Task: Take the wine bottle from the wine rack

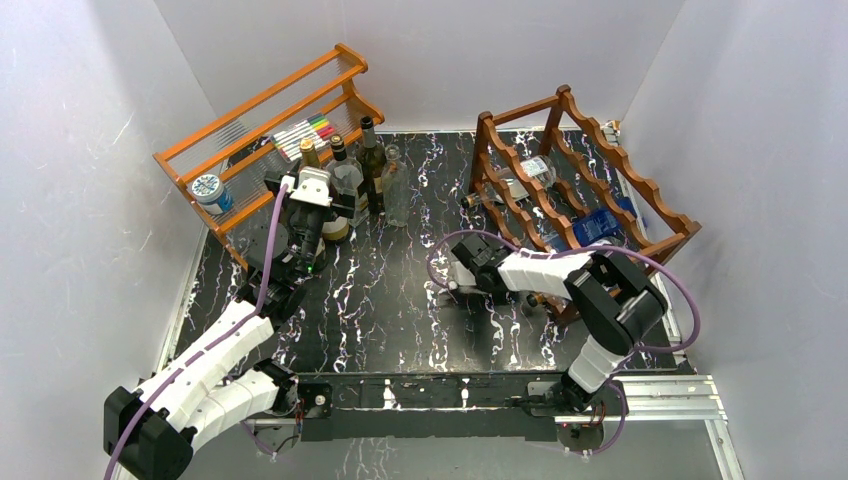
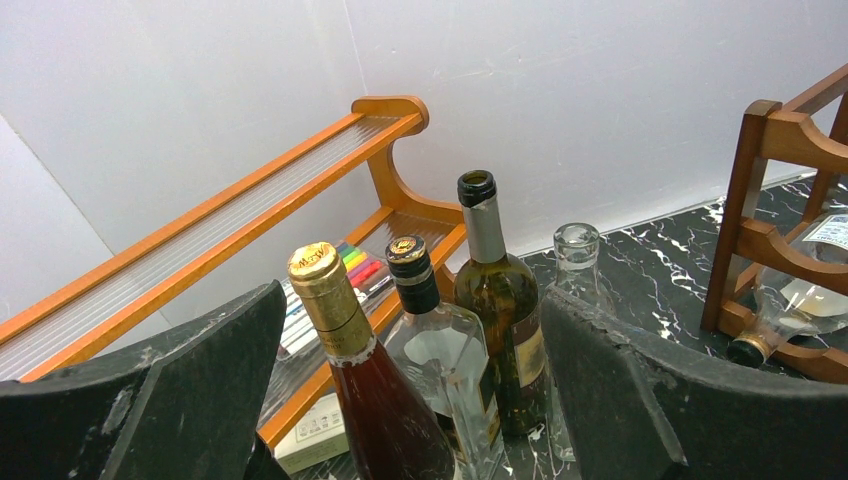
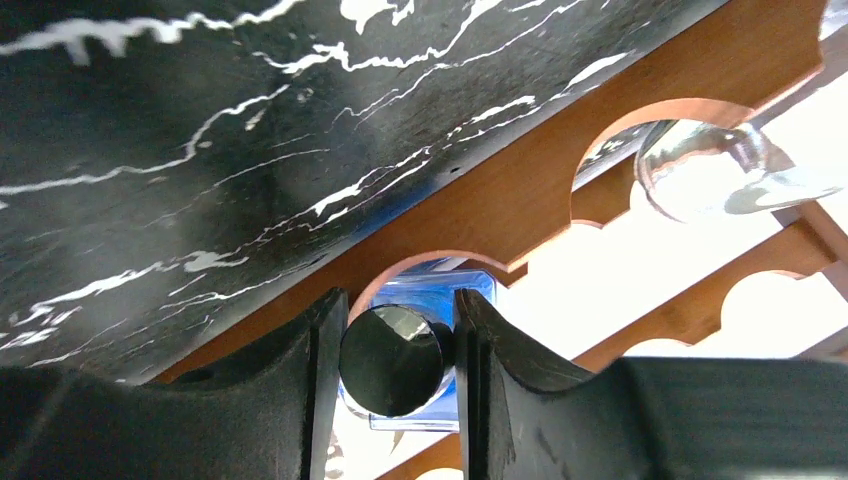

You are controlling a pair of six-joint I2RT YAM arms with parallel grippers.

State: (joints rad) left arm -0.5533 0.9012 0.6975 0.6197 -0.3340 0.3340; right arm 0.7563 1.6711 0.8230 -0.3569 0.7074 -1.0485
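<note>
The dark reddish-brown wine rack [image 1: 640, 182] stands at the back right, also in the right wrist view [image 3: 520, 190]. A blue wine bottle [image 1: 600, 225] lies in its lowest tier, neck toward the rack's front. My right gripper [image 3: 395, 350] has its fingers [image 3: 320, 370] on either side of the bottle's round black cap [image 3: 392, 362], pressed against it; the blue glass [image 3: 430, 290] shows behind. In the top view this gripper [image 1: 522, 296] is at the rack's front foot. My left gripper [image 2: 410, 295] stands open before the upright bottles, holding nothing.
Several upright bottles [image 1: 350, 185] stand at the back left beside a lighter orange rack [image 1: 260, 110] holding markers and a tin. A clear bottle [image 3: 700, 170] lies farther back in the lowest tier of the wine rack. White walls close in on three sides.
</note>
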